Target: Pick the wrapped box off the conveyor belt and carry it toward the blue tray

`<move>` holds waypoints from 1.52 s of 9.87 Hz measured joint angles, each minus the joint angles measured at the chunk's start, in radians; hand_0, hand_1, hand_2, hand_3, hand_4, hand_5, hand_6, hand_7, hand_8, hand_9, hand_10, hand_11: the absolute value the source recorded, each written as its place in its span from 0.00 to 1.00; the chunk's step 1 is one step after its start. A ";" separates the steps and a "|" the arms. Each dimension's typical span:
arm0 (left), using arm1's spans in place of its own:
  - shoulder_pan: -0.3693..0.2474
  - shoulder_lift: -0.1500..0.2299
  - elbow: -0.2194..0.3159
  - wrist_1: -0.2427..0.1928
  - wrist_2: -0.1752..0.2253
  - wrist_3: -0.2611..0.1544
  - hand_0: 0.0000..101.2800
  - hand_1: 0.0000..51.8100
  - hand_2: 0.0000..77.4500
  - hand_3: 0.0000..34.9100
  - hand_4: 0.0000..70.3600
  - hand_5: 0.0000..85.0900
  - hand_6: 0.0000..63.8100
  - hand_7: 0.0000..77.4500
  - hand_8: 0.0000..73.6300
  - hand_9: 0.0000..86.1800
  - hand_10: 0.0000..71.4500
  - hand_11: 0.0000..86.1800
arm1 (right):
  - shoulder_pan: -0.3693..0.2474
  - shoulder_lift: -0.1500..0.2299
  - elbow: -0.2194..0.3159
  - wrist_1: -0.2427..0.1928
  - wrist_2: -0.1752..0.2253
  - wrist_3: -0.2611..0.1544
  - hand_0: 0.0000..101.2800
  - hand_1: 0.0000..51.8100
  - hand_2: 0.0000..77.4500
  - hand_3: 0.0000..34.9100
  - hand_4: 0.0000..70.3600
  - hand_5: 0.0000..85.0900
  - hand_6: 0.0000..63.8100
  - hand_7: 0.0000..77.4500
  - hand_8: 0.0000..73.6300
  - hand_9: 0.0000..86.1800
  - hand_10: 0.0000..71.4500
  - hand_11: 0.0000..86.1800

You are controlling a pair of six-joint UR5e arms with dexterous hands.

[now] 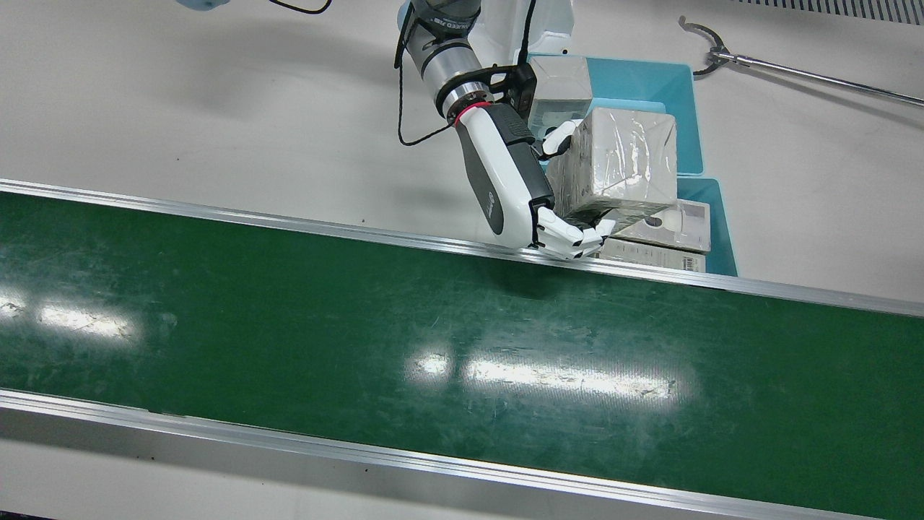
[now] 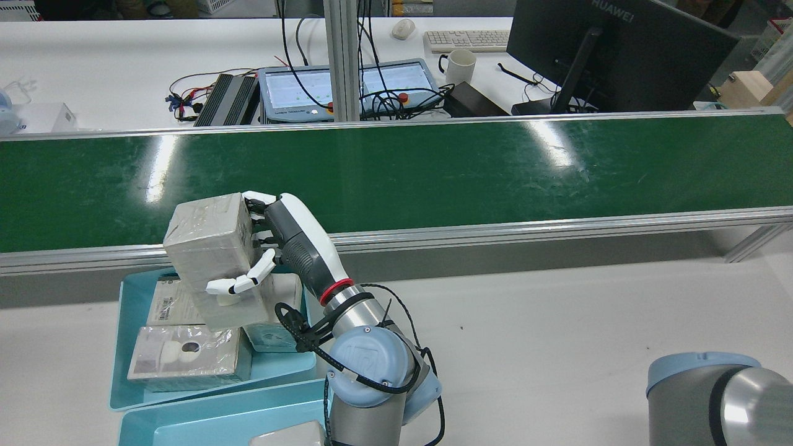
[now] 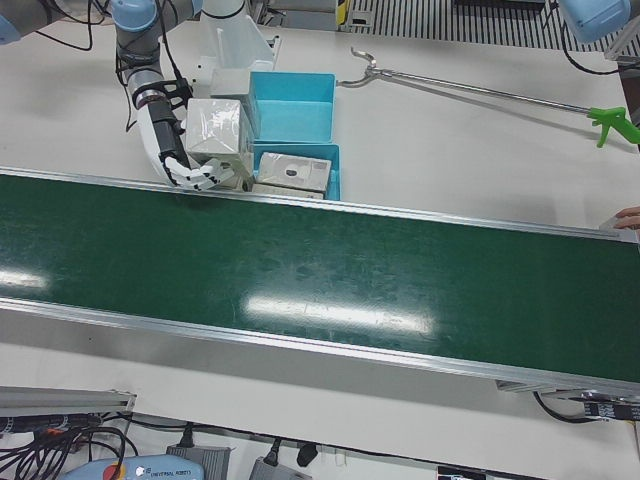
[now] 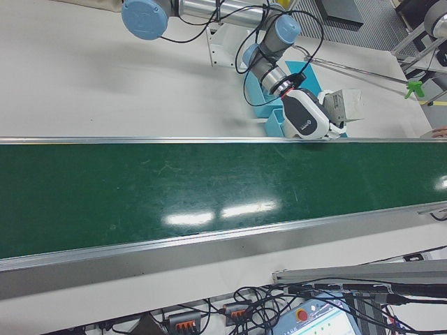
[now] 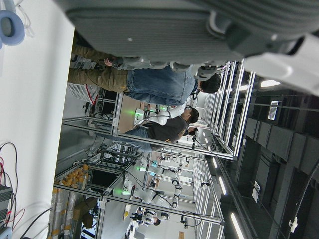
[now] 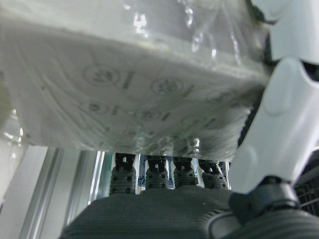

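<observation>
The wrapped box (image 1: 628,159), grey under clear film, is off the belt in my right hand (image 1: 520,188). Fingers (image 1: 570,238) wrap its belt-side face and the thumb presses the opposite face. The rear view shows the box (image 2: 207,241) tilted in that hand (image 2: 291,241), above the blue tray (image 2: 124,347). In the right hand view the box (image 6: 129,79) fills the frame above the palm. The tray (image 1: 722,217) lies just behind the belt's rail and holds other flat wrapped packages (image 1: 664,231). My left hand (image 5: 174,30) shows only along its own view's top edge and holds nothing.
The green conveyor belt (image 1: 361,325) is bare, with aluminium rails (image 1: 289,224) on both sides. A second blue tray (image 1: 678,108) behind the first holds a pale box (image 1: 559,79). A long metal grabber tool (image 1: 794,72) lies on the white table beyond the trays.
</observation>
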 joint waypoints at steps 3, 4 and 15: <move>0.000 0.000 0.000 0.000 0.000 0.000 0.00 0.00 0.01 0.00 0.01 0.01 0.01 0.01 0.01 0.00 0.00 0.00 | -0.023 0.029 -0.044 0.059 -0.007 -0.003 0.46 0.01 0.42 0.01 0.44 0.58 0.50 0.84 0.66 0.64 0.95 0.30; 0.000 0.000 0.000 0.000 0.000 0.000 0.00 0.00 0.01 0.00 0.00 0.01 0.01 0.01 0.01 0.01 0.00 0.00 | -0.033 0.024 -0.044 0.091 -0.008 -0.003 0.48 0.01 0.29 0.00 0.32 0.69 0.50 0.89 0.66 0.64 0.85 0.36; 0.000 0.000 0.000 0.000 0.000 0.000 0.00 0.00 0.01 0.00 0.01 0.01 0.01 0.01 0.01 0.00 0.00 0.01 | -0.066 -0.136 0.249 0.122 -0.007 -0.004 0.47 0.26 0.02 0.17 0.15 0.06 0.05 0.16 0.00 0.02 0.00 0.01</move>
